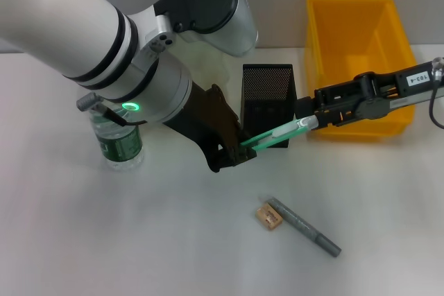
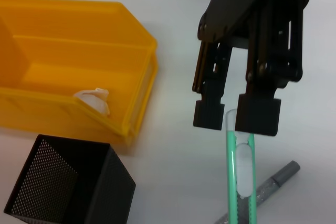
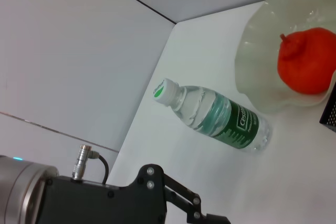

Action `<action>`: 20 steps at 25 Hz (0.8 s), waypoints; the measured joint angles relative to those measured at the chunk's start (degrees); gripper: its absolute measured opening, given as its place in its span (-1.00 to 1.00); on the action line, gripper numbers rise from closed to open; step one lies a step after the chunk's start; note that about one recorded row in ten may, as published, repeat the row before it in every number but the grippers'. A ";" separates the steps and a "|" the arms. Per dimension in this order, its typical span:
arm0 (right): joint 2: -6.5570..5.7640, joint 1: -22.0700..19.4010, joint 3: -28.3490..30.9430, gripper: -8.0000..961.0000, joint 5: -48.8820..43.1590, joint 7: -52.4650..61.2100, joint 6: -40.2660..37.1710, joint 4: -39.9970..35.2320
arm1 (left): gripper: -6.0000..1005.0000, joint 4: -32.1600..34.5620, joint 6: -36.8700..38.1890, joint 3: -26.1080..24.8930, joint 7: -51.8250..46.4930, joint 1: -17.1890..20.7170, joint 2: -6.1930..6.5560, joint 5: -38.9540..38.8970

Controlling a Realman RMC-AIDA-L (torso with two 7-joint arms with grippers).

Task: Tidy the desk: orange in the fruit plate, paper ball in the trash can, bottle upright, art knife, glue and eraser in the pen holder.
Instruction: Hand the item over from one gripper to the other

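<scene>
Art knife, the slim green-and-white plastic one [image 1: 277, 133], hangs in the air between the two arms, just in front of the black mesh pen holder [image 1: 267, 91]; its long axis runs slantwise from the left tool [image 1: 244, 149] up toward the right tool [image 1: 310, 122], so each tool has one end of it; in the left wrist view the right tool's [image 2: 235, 118] two black pads sit either side of the knife's [image 2: 240, 174] tip, touching or very nearly so, though how firmly they pinch I cannot tell; the left tool's own grip on the other end is hidden under its dark body, so I cannot tell whether it is clenched or released.

My guess is a hand-over is under way; the holder's open mouth lies just behind the knife, about equally near both arms, and the knife would need tipping toward upright to drop in.

Round about: the yellow plastic bin [image 1: 355, 60] stands just beside the holder, with a crumpled white paper ball [image 2: 93, 98] inside it; the clear water bottle with green label [image 1: 114, 136] stands upright on the white counter [image 1: 104, 240] under the left arm; the orange [image 3: 306, 62] sits in the translucent fruit plate [image 3: 257, 72]; a grey glue pen [image 1: 304, 226] and a small tan eraser [image 1: 268, 215] lie touching on the counter nearer me, not in the way.
</scene>
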 joint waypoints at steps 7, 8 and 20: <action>0.45 0.12 -1.19 0.51 -0.03 -1.06 0.71 0.09 | -0.61 -0.23 -0.03 0.61 -0.15 -0.45 0.00 0.15; 0.45 0.12 -1.19 0.51 -0.03 -1.06 0.71 0.09 | -0.61 -0.23 -0.02 0.62 -0.21 -0.46 0.00 0.16; 0.59 0.22 -2.05 -0.01 -0.01 -2.13 1.78 0.09 | -0.60 -0.32 0.38 0.14 -0.56 -0.97 0.12 0.26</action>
